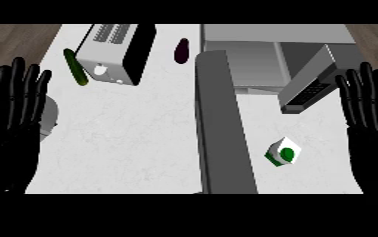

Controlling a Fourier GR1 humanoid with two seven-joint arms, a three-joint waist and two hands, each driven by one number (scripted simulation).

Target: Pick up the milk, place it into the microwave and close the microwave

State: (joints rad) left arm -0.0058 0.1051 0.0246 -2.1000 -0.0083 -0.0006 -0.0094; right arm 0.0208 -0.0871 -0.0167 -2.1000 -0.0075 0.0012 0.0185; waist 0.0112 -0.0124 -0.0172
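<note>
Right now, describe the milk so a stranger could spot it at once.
Start at the grey microwave at the far right. Come toward the near edge: the milk sits alone, right of a long grey panel. It is the only white-and-green carton.

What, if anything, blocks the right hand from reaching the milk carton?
Probably nothing, so likely yes: the milk carton stands on bare counter just left of the open right hand, with nothing lying between them.
</note>
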